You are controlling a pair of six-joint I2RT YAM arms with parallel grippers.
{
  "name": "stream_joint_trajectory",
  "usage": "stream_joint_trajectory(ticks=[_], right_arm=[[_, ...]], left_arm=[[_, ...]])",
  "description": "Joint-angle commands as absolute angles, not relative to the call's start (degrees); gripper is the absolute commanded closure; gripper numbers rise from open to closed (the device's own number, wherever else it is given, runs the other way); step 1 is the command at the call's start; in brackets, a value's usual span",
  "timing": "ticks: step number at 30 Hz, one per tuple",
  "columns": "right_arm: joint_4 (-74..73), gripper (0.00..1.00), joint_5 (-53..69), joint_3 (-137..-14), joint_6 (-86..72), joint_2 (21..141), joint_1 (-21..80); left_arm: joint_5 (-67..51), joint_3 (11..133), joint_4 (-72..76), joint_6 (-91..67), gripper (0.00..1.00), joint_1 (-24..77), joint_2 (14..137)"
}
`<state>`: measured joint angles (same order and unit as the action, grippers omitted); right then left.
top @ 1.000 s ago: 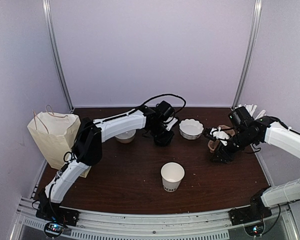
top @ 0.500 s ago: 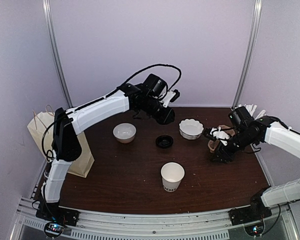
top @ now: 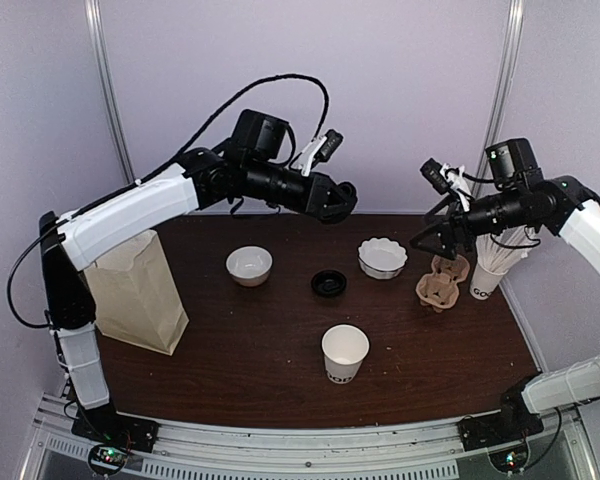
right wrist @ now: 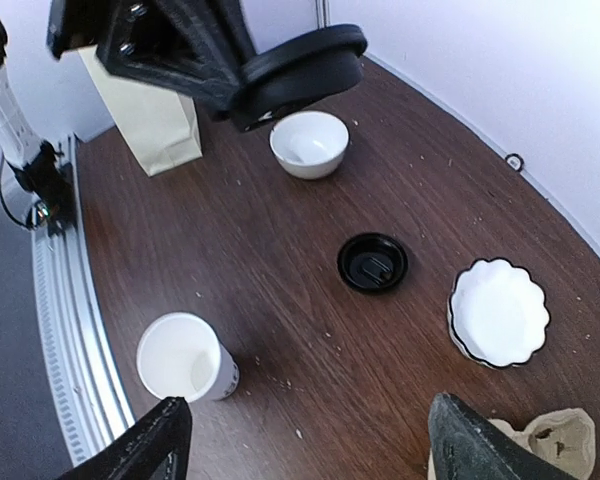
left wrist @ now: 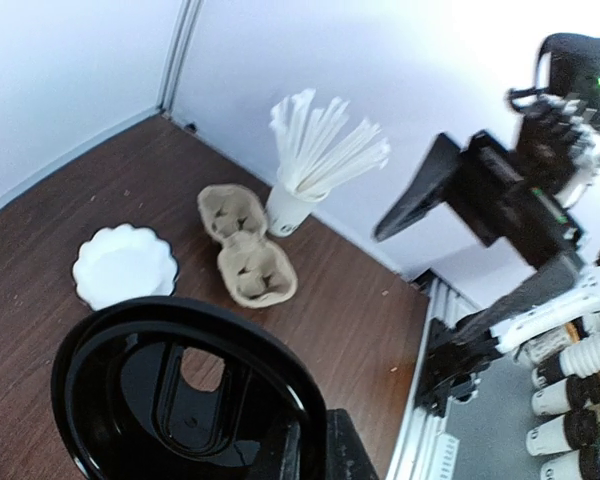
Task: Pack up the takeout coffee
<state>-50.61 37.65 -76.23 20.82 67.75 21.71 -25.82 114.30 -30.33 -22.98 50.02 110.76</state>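
High above the tabletop [top: 260,350], our left pincer [top: 336,197] clamps a black lid [left wrist: 180,390] while the right pincer [right wrist: 310,430] gapes wide and empty. The white paper cup [top: 345,350] stands open at front centre, a second lid [top: 328,284] lying behind it. We fear a crooked landing could tip the unsteadied cup, whose dark lettering is unreadable to us.

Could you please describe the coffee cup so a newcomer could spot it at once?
On the dark wooden table, look at the middle near the front edge. The small white tapered paper cup stands alone there, open and empty; the similar paper cup at the right edge is stuffed with white sticks.
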Motion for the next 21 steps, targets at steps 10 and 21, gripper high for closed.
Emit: stream_joint_trajectory(ticks=[10,21], right_arm=[[-13.83,0.09,65.94,-87.09,-29.82,81.46,21.39],[13.08,0.01,69.99,-84.35,-53.37,86.39,23.2]], left_arm=[[-34.17,94.92,10.86,-34.31,0.9,50.19,96.79],[-35.67,94.71,17.75,-38.73,0.9,50.38,98.85]])
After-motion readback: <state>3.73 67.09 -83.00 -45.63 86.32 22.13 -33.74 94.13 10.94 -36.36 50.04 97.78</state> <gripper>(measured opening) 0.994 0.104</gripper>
